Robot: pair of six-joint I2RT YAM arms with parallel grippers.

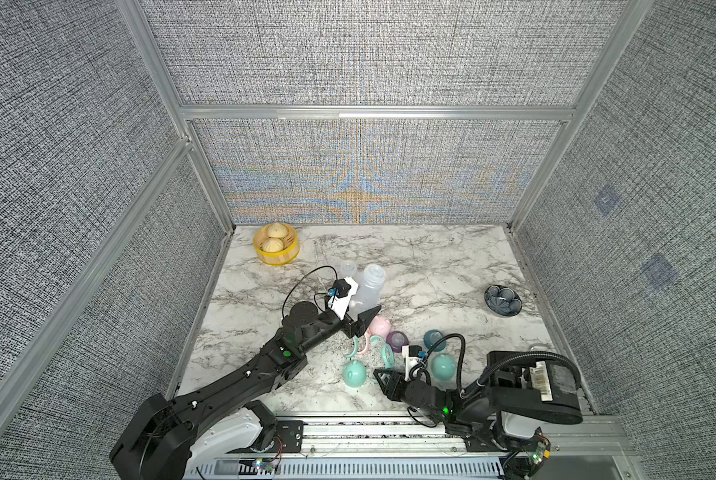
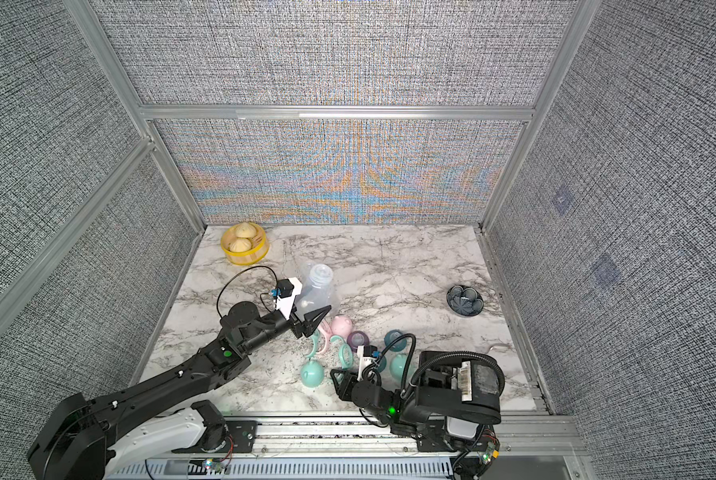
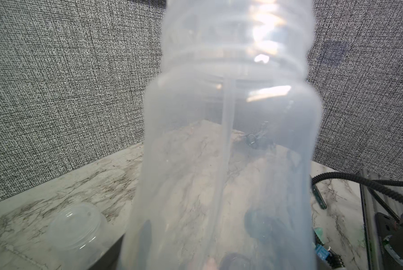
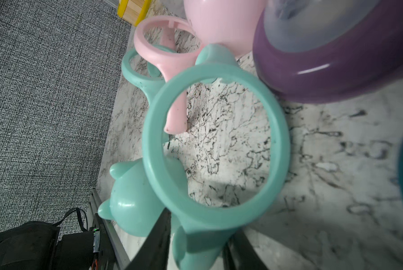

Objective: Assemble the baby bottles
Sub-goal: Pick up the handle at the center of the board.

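Clear plastic baby bottle [image 3: 228, 140] sat closest, left gripper [image 1: 362, 318] clamped round its base; probably light and slippery. The right gripper [image 1: 380, 376] pinched a stiff mint plastic handle ring [image 4: 215, 140] by its grip.

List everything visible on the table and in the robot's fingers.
gripped bottle: one, clear, centre
second bottle: one, clear, behind it
gripped ring: one, mint, front
pink cap: one, pink, centre
pink ring: one, pink, beside pink cap
loose mint ring: one, mint, beside pink ring
mint caps: two, mint, front
collars: two, purple and teal, front
steamer basket: one, yellow, far left corner
buns: two, beige, in basket
bowl: one, dark, right side
left fingers: pair, black, shut on gripped bottle
right fingers: pair, black, shut on gripped ring
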